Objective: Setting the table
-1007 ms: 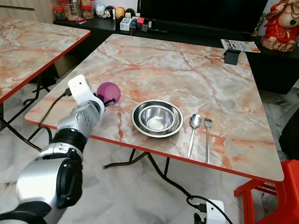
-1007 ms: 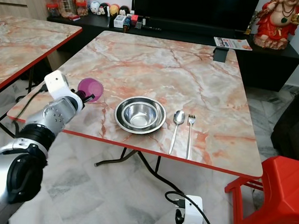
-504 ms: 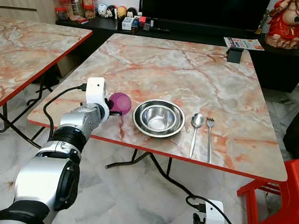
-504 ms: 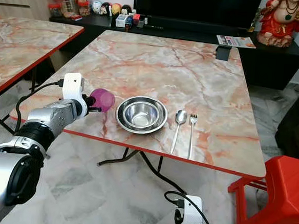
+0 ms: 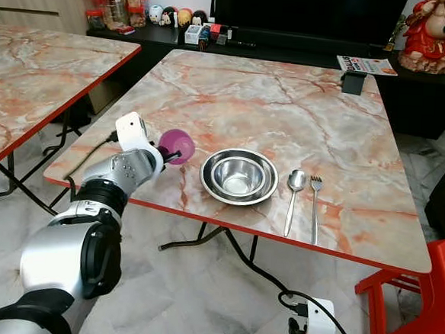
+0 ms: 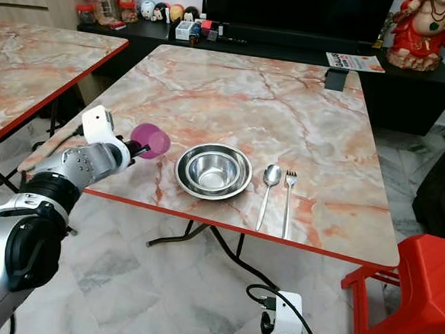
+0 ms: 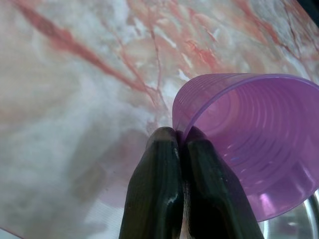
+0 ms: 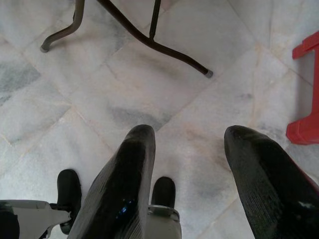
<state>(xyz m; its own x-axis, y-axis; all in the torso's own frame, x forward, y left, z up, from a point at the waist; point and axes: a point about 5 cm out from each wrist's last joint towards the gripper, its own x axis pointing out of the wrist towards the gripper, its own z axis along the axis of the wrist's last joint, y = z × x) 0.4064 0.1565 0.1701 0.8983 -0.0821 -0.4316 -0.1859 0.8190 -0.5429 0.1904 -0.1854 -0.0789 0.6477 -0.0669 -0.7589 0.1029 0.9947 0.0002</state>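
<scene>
The left claw, pinching the purple cup by its rim, is moving it sideways, slightly left of the steel bowls above the bench, placement still pending.

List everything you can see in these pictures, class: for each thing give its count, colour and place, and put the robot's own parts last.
Purple cup: one, purple, tilted above the near table's left part, left of the bowls.
Steel bowls: two, a small one nested in a larger one, silver, near the table's front edge.
Spoon: one, silver, right of the bowls.
Fork: one, silver, right of the spoon.
Near table: one, marble-patterned with red edge.
Second table: one, same pattern, to the left.
Red stool: one, lower right on the floor.
Red figurine: one, on the black cabinet behind.
Left hand: fingers pinching the cup's rim.
Right hand: open, hanging over the floor.
</scene>
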